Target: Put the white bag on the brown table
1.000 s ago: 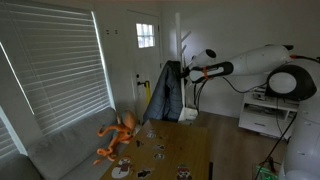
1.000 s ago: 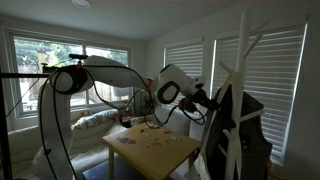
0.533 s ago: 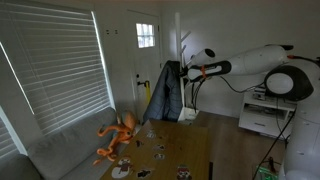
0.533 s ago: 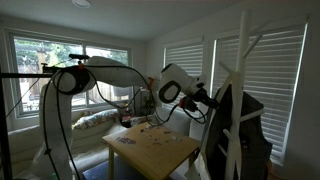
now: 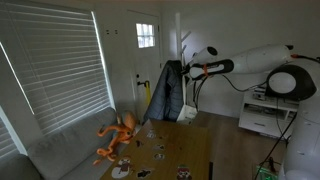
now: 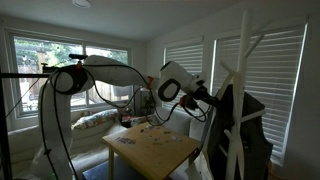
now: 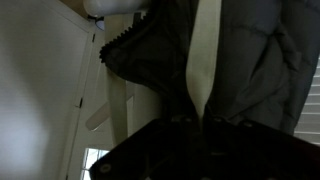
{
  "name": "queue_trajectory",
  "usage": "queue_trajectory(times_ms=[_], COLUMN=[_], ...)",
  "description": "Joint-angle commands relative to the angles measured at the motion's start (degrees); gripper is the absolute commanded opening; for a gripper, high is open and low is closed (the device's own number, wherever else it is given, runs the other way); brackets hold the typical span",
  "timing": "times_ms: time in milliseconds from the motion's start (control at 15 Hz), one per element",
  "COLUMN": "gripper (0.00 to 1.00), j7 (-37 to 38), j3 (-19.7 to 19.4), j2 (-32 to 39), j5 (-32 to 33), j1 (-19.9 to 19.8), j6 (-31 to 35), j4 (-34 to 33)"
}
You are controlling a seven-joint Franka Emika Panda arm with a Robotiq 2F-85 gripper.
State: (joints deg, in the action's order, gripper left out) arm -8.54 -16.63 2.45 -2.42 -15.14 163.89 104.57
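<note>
One dark quilted jacket [image 7: 250,60] is recorded hanging on a white branching coat rack [image 6: 241,70]. A smooth pale band [image 7: 205,60] is noted on it, long axis vertical, though strap or pole cannot be told. The white bag cannot be identified with certainty; only a rounded white edge [image 7: 115,8] is seen low by the rack, right beside the brown wooden table [image 6: 160,150]. The arm [image 5: 260,65] is held nearly horizontal with the gripper [image 5: 186,72] against the jacket, and its jaws are nearly closed on the pale band.
</note>
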Motion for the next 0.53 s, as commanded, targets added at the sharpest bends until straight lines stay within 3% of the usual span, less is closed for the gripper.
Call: queue_trajectory(times_ms=[0,67,133,200,333,400,467], gripper=[0.01,0.01,0.30,0.31,0.44,0.11,0.11], j7=[0.79,0.79,0.76,1.07,0.74,0.78,0.73], j3=[-0.05,-0.06,0.00,0.02,0.13,0.16,0.19], j2=[-2.82,-3.08,-3.19,-3.43,-3.69,-3.76,-3.80], j5=[2.32,2.53,2.57,2.90,2.50,2.38,2.30], j1=[-0.71,-0.79,-0.78,-0.75,-0.62,-0.58,-0.56], j6=[0.69,0.80,0.52,0.49,0.04,-0.01,-0.07], j4=[0.08,0.07,0.06,0.17,0.07,0.09,0.08])
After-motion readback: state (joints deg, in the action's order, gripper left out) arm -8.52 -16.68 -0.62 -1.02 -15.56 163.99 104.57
